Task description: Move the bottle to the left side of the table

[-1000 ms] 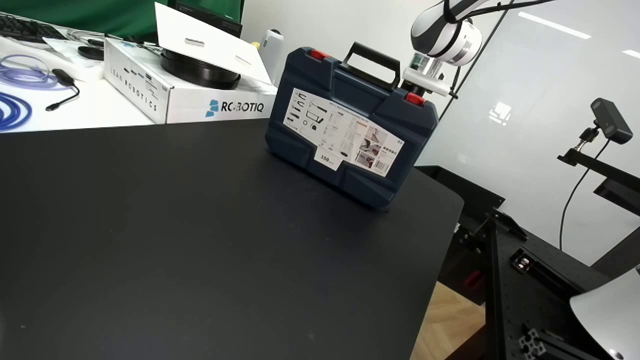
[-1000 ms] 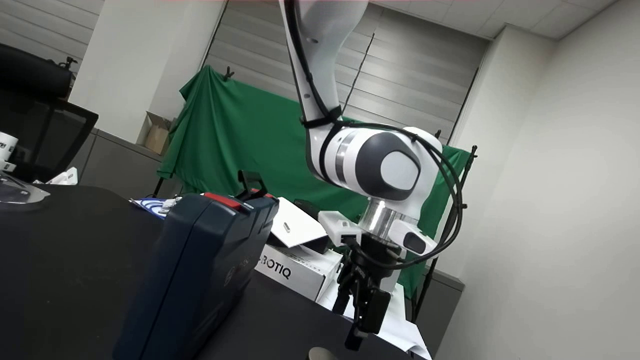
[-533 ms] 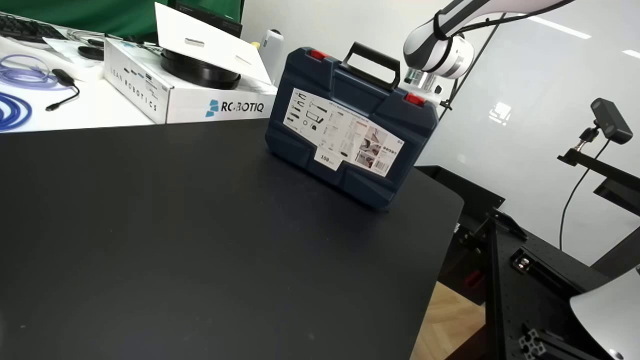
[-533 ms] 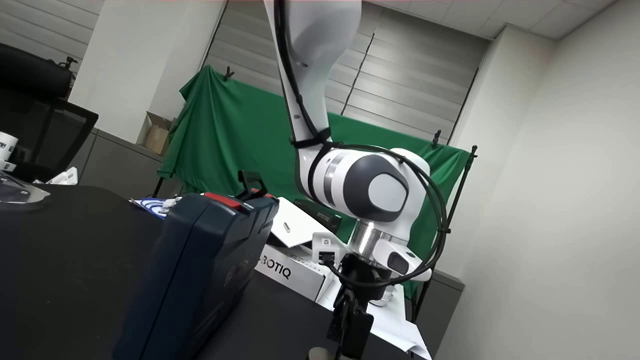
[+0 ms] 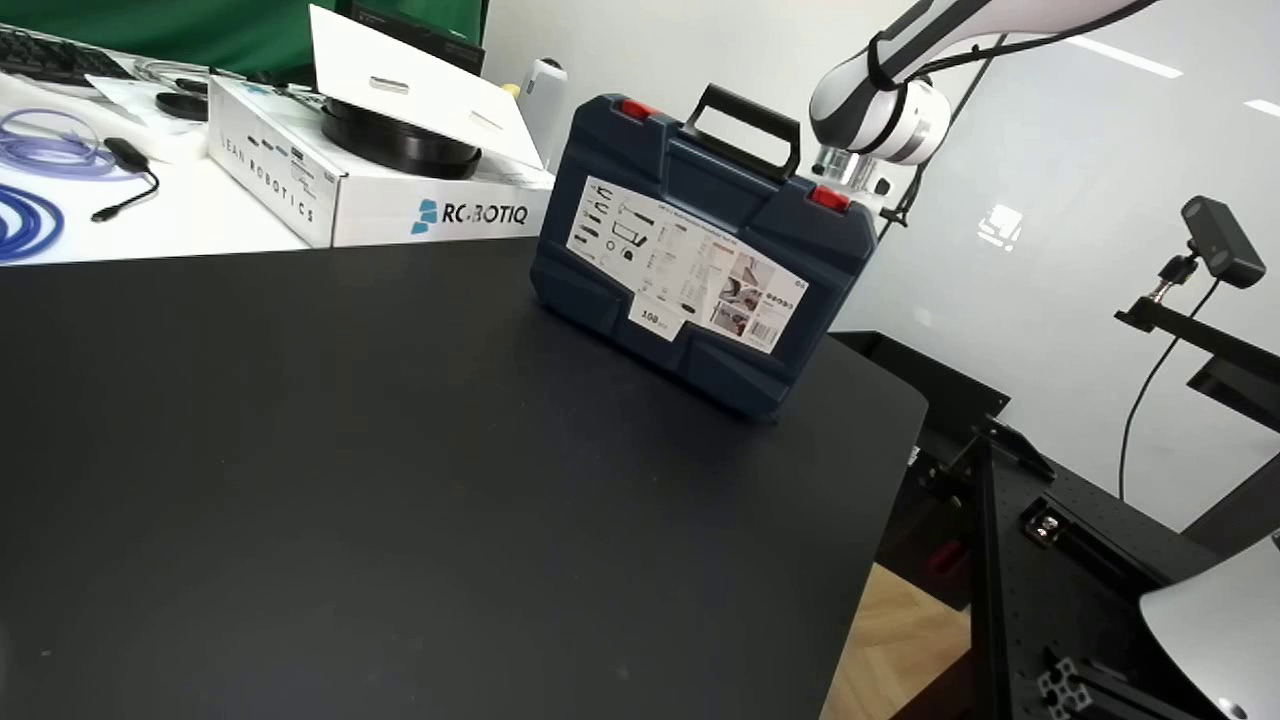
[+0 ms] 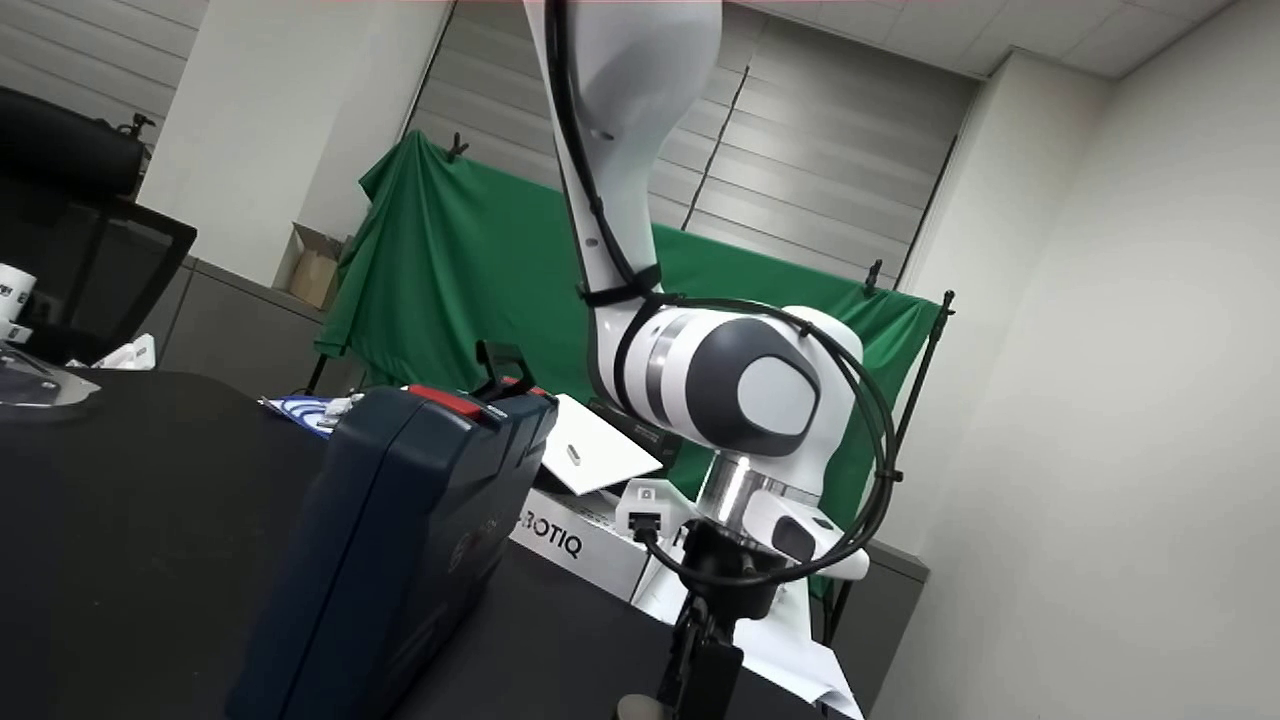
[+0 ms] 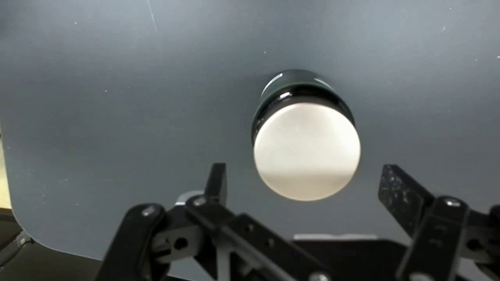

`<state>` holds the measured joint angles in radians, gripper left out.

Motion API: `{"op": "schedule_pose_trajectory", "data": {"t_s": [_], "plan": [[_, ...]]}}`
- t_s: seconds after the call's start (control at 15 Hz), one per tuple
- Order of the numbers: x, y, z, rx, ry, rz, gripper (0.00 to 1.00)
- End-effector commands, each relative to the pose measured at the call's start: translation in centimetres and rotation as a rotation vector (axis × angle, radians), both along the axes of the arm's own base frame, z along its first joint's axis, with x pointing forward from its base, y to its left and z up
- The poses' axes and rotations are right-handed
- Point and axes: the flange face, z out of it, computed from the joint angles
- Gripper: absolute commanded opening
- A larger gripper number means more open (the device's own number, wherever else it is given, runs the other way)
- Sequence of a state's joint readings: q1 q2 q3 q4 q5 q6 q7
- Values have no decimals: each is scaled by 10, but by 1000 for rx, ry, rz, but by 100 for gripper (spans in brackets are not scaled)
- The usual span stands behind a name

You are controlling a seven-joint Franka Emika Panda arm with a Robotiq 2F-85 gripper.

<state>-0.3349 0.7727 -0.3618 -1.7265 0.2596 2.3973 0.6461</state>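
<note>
The bottle (image 7: 306, 132) stands on the desk (image 7: 117, 117), its pale lid (image 7: 307, 154) facing up in the wrist view and its dark body receding beneath, so the long axis reads as upright, roughly along the way the pincer (image 7: 305, 171) points. The lid shows between the two fingers (image 7: 400, 197), apart from both, with about the same room on either side; its middle lies a little ahead of the fingertips, toward the top of that view. The pincer is spread wide and holds nothing. The coming grasp seems to call for a slight shift forward, and perhaps down, before closing (how the tips stand in height against the lid, I cannot tell). In an exterior view, what looks like the lid (image 6: 640, 708) peeps in at the bottom edge, just beside the pincer; the blue tool case (image 6: 390, 560) stands apart from both.
</note>
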Motion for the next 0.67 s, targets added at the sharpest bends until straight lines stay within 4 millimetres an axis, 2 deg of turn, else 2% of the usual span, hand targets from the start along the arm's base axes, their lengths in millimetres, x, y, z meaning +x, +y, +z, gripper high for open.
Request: {"op": "schedule_pose_trajectory", "data": {"t_s": [0.0, 0.27, 0.33, 0.4, 0.53, 0.6], "plan": [[-2, 5, -6, -5, 13, -54, 100], [-3, 15, -15, 6, 23, -47, 100], [-2, 17, -17, 4, 24, -35, 95], [-2, 19, -18, 6, 23, -26, 72], [-1, 22, -19, 4, 21, -20, 70], [-1, 23, -19, 1, 18, -18, 62]]}}
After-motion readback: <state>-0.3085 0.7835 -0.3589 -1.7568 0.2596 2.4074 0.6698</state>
